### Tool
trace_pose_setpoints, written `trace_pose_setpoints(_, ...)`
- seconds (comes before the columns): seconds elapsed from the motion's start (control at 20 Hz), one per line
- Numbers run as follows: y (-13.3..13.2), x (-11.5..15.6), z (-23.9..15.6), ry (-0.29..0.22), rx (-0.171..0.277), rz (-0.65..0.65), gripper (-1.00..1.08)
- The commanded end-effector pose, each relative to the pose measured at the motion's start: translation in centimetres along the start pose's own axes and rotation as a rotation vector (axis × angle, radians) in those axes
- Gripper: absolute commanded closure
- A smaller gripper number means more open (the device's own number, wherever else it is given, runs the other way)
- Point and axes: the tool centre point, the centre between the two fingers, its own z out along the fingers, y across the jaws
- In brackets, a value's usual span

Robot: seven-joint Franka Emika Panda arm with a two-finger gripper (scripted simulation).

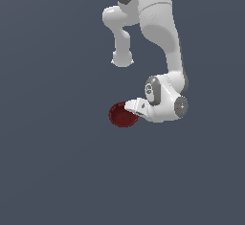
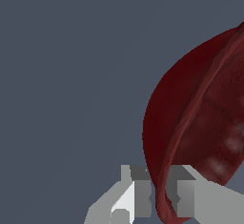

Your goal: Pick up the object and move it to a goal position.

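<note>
Grey fingers (image 2: 143, 192) are closed on the rim of the dark red bowl (image 2: 205, 123) (one inside, one outside), probably because the thin edge gives grip; the bowl (image 1: 122, 115) hangs tilted beside the wrist.

— Item: arm. How is it posed?
— One white Panda arm (image 1: 165, 32) is seen reaching down from the top of the exterior view, the wrist bent so the gripper (image 1: 128, 106) is laid nearly sideways.
— Item: gripper. State?
— The fingers (image 2: 183, 192) are seen clamped on the bowl (image 1: 122, 115) rim, one finger on each side of it.
</note>
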Motion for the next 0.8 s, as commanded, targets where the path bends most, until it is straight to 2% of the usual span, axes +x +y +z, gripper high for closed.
trace_pose_setpoints(0.0, 0.0, 0.0, 0.0, 0.0, 0.0, 0.0, 1.08)
trace_pose_setpoints(0.4, 0.5, 0.1, -0.1, 0.0, 0.0, 0.0, 1.08)
trace_pose_setpoints(0.6, 2.7, 0.6, -0.6, 0.0, 0.0, 0.0, 1.08)
trace_pose_setpoints(0.75, 5.4, 1.1, -1.2, -0.001, 0.0, 0.001, 1.08)
